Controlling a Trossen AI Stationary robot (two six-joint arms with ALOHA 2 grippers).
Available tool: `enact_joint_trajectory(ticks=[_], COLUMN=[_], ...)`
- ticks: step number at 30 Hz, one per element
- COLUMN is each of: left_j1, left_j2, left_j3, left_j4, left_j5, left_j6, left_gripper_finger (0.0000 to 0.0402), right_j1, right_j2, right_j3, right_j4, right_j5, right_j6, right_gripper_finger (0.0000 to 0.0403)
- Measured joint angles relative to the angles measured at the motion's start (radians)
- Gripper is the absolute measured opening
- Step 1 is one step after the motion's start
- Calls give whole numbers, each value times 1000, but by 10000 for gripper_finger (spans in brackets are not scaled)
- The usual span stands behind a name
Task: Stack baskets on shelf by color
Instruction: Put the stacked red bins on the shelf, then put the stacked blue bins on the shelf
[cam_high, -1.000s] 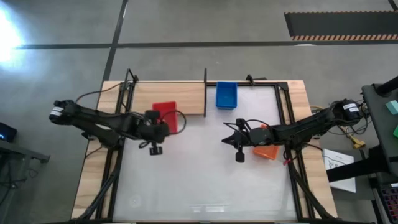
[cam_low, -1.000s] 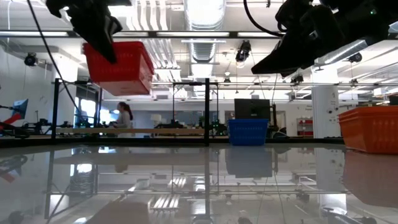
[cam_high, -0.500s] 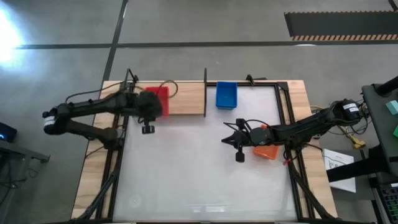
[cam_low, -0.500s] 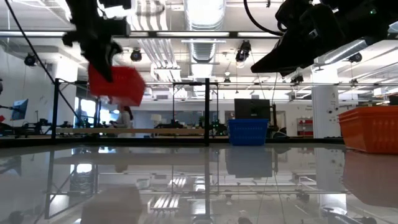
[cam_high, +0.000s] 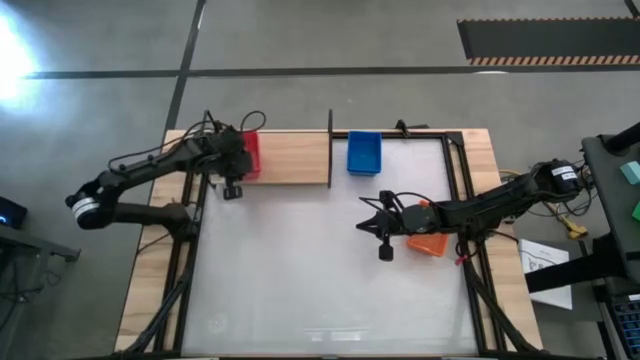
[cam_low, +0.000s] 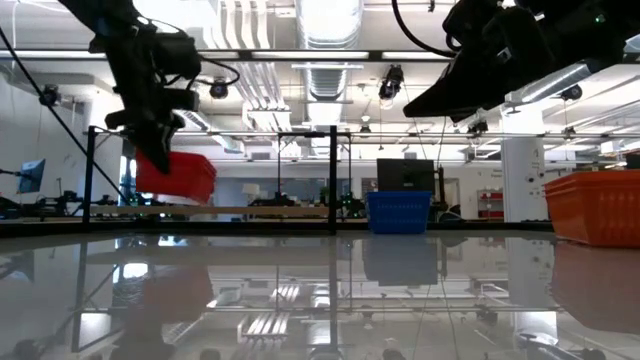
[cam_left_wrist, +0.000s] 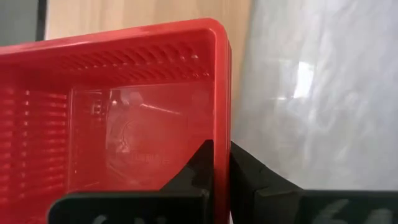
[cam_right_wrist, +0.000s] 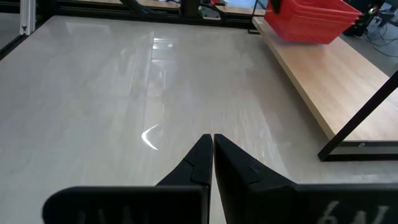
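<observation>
My left gripper (cam_left_wrist: 221, 163) clenched the red basket's (cam_high: 248, 154) rim over the shelf's (cam_high: 290, 158) far-left end | right gripper (cam_right_wrist: 212, 155) closed, empty | blue basket (cam_high: 364, 154), orange baskets (cam_high: 428, 243) unshelved

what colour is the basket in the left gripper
Red basket, pinched by its rim; clearest in the left wrist view.

2 dark jointed arms (cam_high: 150, 175), thin black cables looping, pale bands.
</observation>
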Motion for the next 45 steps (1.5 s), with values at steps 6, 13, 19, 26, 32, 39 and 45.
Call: enact_joint_trajectory(ticks=[6, 13, 19, 26, 32, 39, 45], left_j1=[57, 99, 99, 99, 99, 99, 98], left_j2=[-2, -1, -1, -1, -2, -3, -16], left_j3=[-30, -27, -28, -29, -28, -29, -29], left_j4=[26, 39, 17, 0, 0, -9, -9], left_j5=[24, 23, 20, -39, -41, -41, -41], left_j6=[64, 72, 87, 99, 116, 116, 114], left_gripper_finger=[0, 0, 8, 13, 15, 49, 81], right_j1=[0, 0, 0, 0, 0, 0, 0], right_j2=[17, 28, 28, 28, 28, 28, 28], right_j3=[0, 0, 0, 0, 0, 0, 0], right_j4=[1, 2, 3, 5, 5, 5, 10], right_j5=[0, 0, 0, 0, 0, 0, 0], right_j6=[-4, -8, -10, -11, -2, 0, 0], right_gripper_finger=[8, 8, 8, 8, 8, 8, 8])
